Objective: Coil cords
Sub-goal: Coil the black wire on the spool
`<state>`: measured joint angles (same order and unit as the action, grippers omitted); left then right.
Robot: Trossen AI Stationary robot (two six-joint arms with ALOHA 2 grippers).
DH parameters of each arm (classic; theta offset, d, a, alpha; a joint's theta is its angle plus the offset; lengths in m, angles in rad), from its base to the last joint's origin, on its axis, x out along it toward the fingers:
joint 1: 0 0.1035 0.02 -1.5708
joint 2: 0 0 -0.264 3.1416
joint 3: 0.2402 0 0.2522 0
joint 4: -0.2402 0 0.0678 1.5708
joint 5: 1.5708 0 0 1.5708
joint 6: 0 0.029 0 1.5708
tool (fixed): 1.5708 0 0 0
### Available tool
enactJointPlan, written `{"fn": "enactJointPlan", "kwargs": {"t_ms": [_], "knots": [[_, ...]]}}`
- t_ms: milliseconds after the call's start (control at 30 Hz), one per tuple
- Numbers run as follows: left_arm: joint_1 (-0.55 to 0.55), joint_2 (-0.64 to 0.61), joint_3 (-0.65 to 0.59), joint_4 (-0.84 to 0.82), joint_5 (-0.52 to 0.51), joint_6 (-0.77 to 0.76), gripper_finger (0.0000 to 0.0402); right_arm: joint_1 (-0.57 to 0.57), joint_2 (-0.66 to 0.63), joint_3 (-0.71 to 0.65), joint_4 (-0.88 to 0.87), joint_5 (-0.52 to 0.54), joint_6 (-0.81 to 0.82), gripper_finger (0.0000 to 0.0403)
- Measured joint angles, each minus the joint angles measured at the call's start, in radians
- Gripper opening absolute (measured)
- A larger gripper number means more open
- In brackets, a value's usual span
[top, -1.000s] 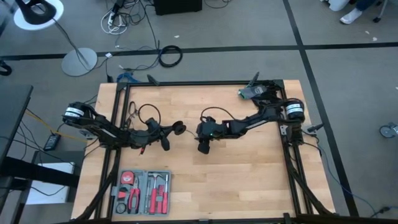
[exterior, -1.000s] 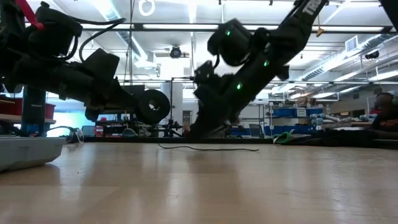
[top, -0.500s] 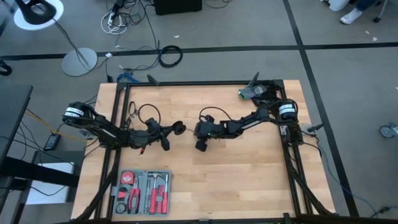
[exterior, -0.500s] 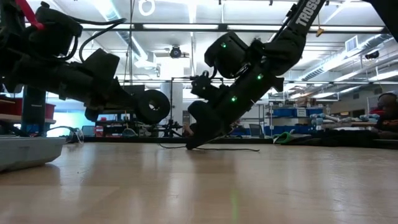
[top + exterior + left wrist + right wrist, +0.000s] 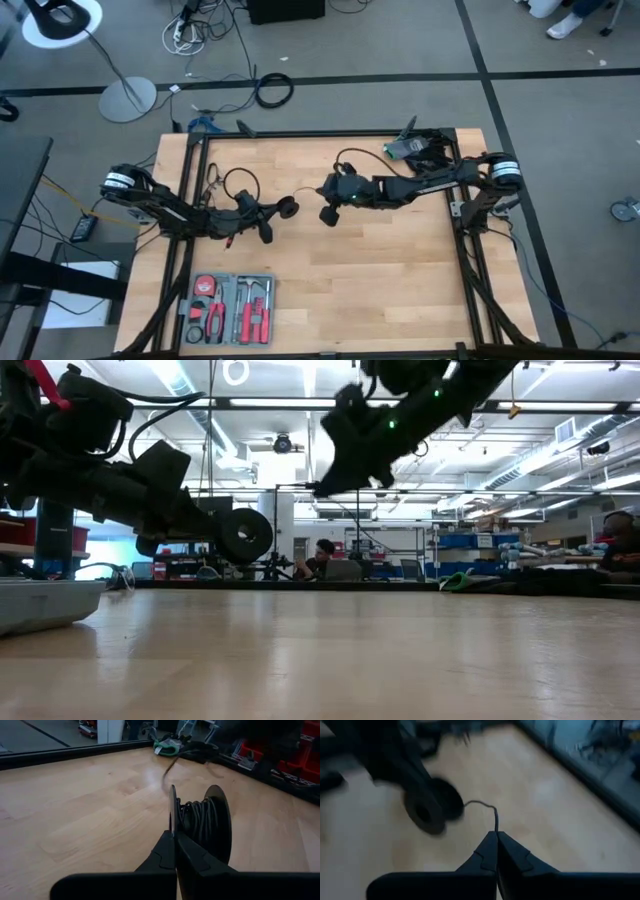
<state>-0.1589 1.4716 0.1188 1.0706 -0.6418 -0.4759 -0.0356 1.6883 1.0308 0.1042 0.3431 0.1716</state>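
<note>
We see a pale wooden table point(image 5: 380, 270) with a smooth, faintly glossy top; the thin cord point(image 5: 487, 810) looks matt black.

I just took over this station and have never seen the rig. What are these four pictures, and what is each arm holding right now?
Two dark robot arms work over a wooden table. One picture looks straight down on it, one looks level across the tabletop, and two come from cameras on the wrists.

The left gripper is shut on the rim of a small black spool with wire wound round it. From above the spool sits near the table's middle.

The right gripper is shut on the free end of the thin black wire, which curves back to the spool. In the level view it hangs high above the tabletop.

A tool kit lies near the table's front edge.
</note>
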Motion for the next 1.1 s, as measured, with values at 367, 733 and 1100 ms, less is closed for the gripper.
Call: {"fn": "enactJointPlan", "kwargs": {"t_ms": [367,733,1100], "knots": [[0.000,0.000,0.001,0.000,-0.060,-0.008,0.0000,0.059,-0.021,0.000,0.224,-0.031,-0.108,0.0000],[0.014,0.000,0.094,-0.028,-0.072,0.054,0.0000,0.079,-0.015,0.000,0.318,-0.061,-0.151,0.0000],[0.022,0.001,0.274,-0.293,-0.243,0.088,0.0000,0.088,0.043,0.002,0.339,-0.087,-0.154,0.0000]]}}
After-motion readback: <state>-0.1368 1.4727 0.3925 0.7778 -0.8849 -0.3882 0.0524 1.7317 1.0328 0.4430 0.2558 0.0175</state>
